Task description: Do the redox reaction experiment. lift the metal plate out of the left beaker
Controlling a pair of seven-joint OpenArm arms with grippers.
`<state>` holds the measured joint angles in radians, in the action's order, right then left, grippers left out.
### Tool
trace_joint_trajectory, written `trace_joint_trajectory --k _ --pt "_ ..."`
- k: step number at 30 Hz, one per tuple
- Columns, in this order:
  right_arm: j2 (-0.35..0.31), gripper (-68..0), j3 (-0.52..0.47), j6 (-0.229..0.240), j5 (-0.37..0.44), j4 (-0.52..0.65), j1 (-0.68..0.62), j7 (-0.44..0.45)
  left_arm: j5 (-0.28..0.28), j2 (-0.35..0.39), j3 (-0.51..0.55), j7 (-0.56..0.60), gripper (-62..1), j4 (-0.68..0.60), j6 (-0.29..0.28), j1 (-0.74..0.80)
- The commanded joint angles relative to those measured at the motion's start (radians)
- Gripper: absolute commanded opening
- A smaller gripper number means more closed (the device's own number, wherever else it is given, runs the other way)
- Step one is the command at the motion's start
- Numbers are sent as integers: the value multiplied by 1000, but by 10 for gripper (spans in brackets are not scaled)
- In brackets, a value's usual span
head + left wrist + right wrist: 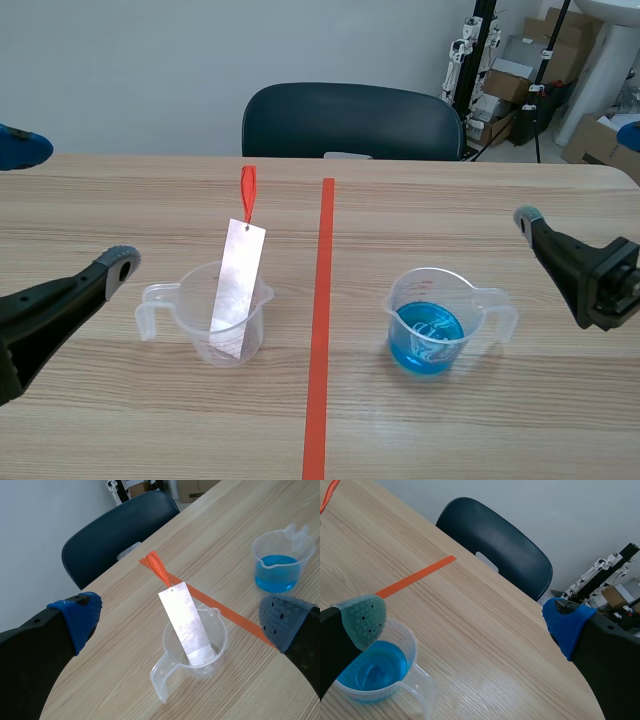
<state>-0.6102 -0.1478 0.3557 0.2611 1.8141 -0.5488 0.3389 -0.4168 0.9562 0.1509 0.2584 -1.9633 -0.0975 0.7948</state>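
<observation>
Spread wide, the left gripper (181, 621) faces the metal plate (238, 290) leaning in the left beaker (220, 650). It looks thin, stiff, light and probably slick, so pinch its 2 flat faces above the rim.

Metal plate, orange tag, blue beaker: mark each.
metal plate (238, 288), scene view, middle of its face
orange tag (248, 192), scene view, middle of the strip
blue beaker (428, 356), scene view, front wall

We hold our left hand (180, 620) wide open, its blue-padded fingers (75, 620) spread far apart, and our left arm (40, 318) comes in high from its side. Our right hand (465, 622) also gapes wide, gripping nothing. Our right arm (590, 275) sits high on its own side.
</observation>
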Motion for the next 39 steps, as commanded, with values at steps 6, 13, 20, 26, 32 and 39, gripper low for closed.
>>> trace_joint_trajectory --k 6,13,20,26,32,39 --pt "-15 4 -8 -4 11 11 11 15 -6 3 3 13 14 -5 6 0" --pt "-15 4 -8 -4 -8 11 11 14 -6 3 3 10 14 -5 6 0" --pt "-15 4 -8 -4 -8 11 11 14 -6 3 3 10 14 -5 6 0" --pt "-15 4 -8 -4 -8 11 11 14 -6 3 3 10 14 -5 6 0" --pt "-15 4 -8 -4 -8 11 11 14 -6 3 3 10 14 -5 6 0" --pt "-15 4 -8 -4 -8 11 11 15 -6 3 3 8 14 -5 5 3"
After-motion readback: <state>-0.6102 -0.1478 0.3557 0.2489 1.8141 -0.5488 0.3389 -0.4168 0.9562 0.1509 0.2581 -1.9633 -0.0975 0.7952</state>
